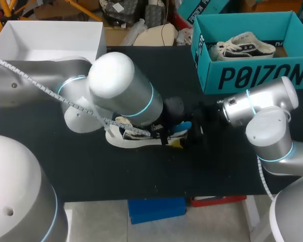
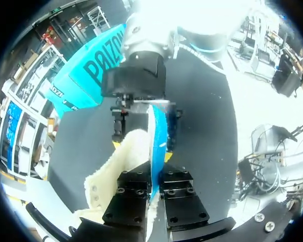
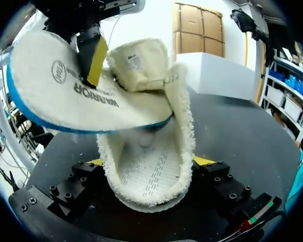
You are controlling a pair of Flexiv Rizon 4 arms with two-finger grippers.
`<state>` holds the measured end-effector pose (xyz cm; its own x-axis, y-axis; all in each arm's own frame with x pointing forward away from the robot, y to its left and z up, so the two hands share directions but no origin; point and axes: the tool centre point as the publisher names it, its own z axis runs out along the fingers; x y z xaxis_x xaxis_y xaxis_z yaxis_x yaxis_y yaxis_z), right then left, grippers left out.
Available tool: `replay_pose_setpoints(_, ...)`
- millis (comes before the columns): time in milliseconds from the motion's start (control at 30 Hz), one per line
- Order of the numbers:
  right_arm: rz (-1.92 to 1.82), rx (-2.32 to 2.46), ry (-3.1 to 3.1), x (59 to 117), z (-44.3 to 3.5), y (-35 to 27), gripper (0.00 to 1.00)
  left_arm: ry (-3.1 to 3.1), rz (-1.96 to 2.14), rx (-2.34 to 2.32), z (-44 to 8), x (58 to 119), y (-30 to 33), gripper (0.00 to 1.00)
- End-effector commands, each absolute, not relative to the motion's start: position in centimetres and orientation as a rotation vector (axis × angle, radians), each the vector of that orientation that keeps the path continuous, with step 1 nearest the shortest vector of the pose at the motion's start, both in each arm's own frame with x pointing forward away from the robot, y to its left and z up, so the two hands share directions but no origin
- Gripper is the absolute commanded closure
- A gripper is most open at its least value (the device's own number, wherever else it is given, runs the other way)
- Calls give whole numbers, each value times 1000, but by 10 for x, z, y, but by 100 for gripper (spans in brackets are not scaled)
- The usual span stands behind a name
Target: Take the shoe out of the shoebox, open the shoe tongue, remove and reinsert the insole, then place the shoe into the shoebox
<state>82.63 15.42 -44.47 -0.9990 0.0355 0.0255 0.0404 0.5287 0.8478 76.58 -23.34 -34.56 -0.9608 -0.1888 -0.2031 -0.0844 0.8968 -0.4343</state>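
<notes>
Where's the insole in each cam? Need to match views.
Head view: insole, a blue sliver at the right end of the shoe.
Left wrist view: insole edge-on, a blue-and-white strip running out from the left claw.
Right wrist view: insole, a cream pad with a blue edge, above the shoe, pinched by the left claw.
Shared landmark: the cream fleece-lined shoe, in all three.

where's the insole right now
In the right wrist view the insole hangs over the opening of the shoe, gripped by the left pincer. In the head view this is at the middle of the table.
</notes>
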Motion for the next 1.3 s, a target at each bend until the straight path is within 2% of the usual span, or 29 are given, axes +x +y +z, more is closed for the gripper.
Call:
replay_pose_setpoints(33,-1517,-69,-2743,828,-447,152,100,2814,-797,-182,-293,752,-215,100)
replay_pose_setpoints(333,-1517,-69,-2743,828,-447,152,100,2802,-1238,-173,-196,729,-209,100)
replay_pose_setpoints(667,-1517,-69,-2743,828,-447,152,100,2865,-1927,-132,-96,716,-195,100)
replay_pose_setpoints(1300,-1517,-69,-2743,828,-447,152,100,2865,-1927,-132,-96,716,-195,100)
